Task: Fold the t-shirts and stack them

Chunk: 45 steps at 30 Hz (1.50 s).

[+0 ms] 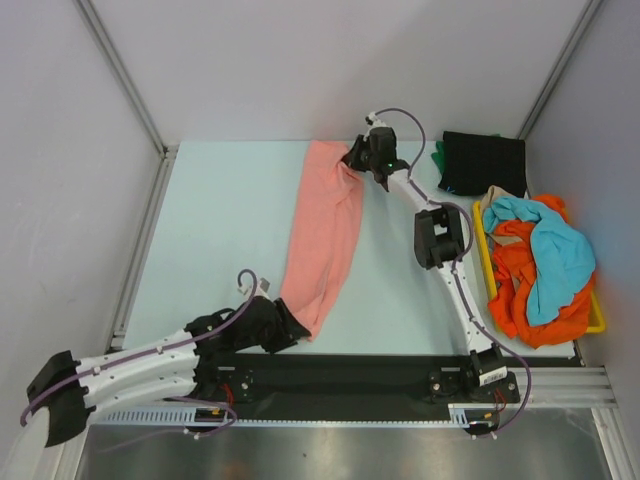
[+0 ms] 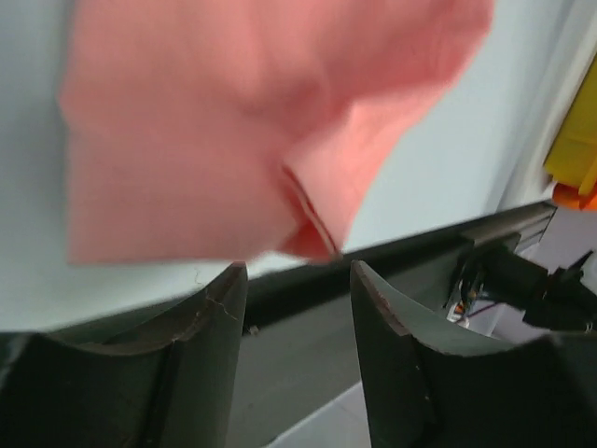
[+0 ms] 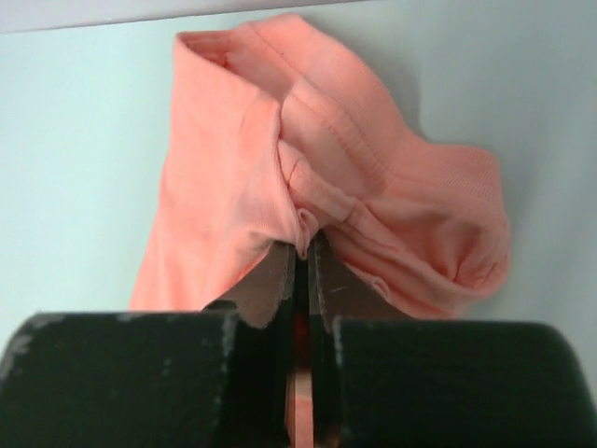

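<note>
A salmon pink t-shirt (image 1: 325,235) lies folded lengthwise in a long strip down the middle of the table. My right gripper (image 1: 358,160) is shut on its far right corner; the right wrist view shows the bunched pink cloth (image 3: 317,187) pinched between the jaws. My left gripper (image 1: 296,328) is open and empty, just off the shirt's near end (image 2: 233,140). A folded black t-shirt (image 1: 484,162) lies on a green one (image 1: 438,158) at the back right. Orange (image 1: 520,290), turquoise (image 1: 550,255) and beige (image 1: 497,194) shirts are heaped in the tray.
A yellow plastic tray (image 1: 595,322) stands at the right edge of the table under the heap. A black rail (image 1: 350,370) runs along the near edge. Grey walls with metal posts close in the left, back and right.
</note>
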Tool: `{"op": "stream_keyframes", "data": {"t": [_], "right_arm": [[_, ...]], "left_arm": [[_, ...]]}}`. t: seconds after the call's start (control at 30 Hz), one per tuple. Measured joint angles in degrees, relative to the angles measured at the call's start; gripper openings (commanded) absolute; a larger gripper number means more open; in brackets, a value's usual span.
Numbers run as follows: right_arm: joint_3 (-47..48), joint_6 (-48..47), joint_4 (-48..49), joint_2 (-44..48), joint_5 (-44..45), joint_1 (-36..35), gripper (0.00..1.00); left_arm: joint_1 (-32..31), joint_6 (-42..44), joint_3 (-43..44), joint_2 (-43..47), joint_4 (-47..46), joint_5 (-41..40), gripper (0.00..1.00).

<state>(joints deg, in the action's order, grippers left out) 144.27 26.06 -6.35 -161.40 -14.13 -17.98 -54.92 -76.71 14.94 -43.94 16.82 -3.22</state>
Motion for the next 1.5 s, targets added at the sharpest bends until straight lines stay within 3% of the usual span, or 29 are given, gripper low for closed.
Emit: {"op": "stream_keyframes", "data": {"t": [0.1, 0.13, 0.23, 0.33, 0.5, 0.67, 0.77, 0.93, 1.03, 1.17, 1.5], "right_arm": [[0.63, -1.25, 2.29, -0.17, 2.56, -1.51, 0.53], [0.81, -1.77, 2.97, -0.17, 3.65, -1.97, 0.8], [1.44, -3.74, 4.63, -0.17, 6.27, -3.04, 0.96], [0.59, -4.83, 4.94, 0.76, 7.61, -3.76, 1.0], [-15.23, -4.37, 3.08, 12.96, 9.84, -3.28, 0.99], [-41.68, -0.2, 2.73, 37.48, 11.76, -1.29, 0.94], [-56.65, 3.34, 3.39, 53.11, 11.34, -0.2, 0.85], [-78.71, 10.03, 4.5, 70.03, 8.07, -4.02, 0.63], [-92.35, 14.21, 5.35, 74.31, 5.49, -8.85, 0.53], [-106.71, 20.37, 5.88, 75.58, 2.43, -16.68, 0.47], [-109.07, 28.24, 19.41, 69.85, 1.11, -25.97, 0.37]], "left_arm": [[-7.5, -1.95, 5.25, 1.33, 6.64, -3.96, 0.56], [-9.22, -1.9, 7.3, 1.73, 8.24, -5.29, 0.56], [-12.15, -0.92, 15.58, 2.36, 13.94, -10.27, 0.6], [-12.2, 1.64, 21.77, 2.34, 19.32, -16.37, 0.67], [-8.24, 7.43, 25.9, 2.6, 24.94, -24.15, 0.68], [8.85, 17.97, 22.32, 4.74, 21.46, -19.32, 0.66], [16.52, 23.47, 18.82, 3.43, 17.7, -14.67, 0.66], [20.39, 29.53, 15.43, -4.33, 10.16, -6.73, 0.64], [22.97, 31.58, 13.77, -6.36, 6.91, -2.82, 0.63], [25.4, 33.53, 12.87, -7.69, 3.02, 0.92, 0.62], [25.97, 34.29, 7.17, -7.82, -2.8, 5.42, 0.59]]}}
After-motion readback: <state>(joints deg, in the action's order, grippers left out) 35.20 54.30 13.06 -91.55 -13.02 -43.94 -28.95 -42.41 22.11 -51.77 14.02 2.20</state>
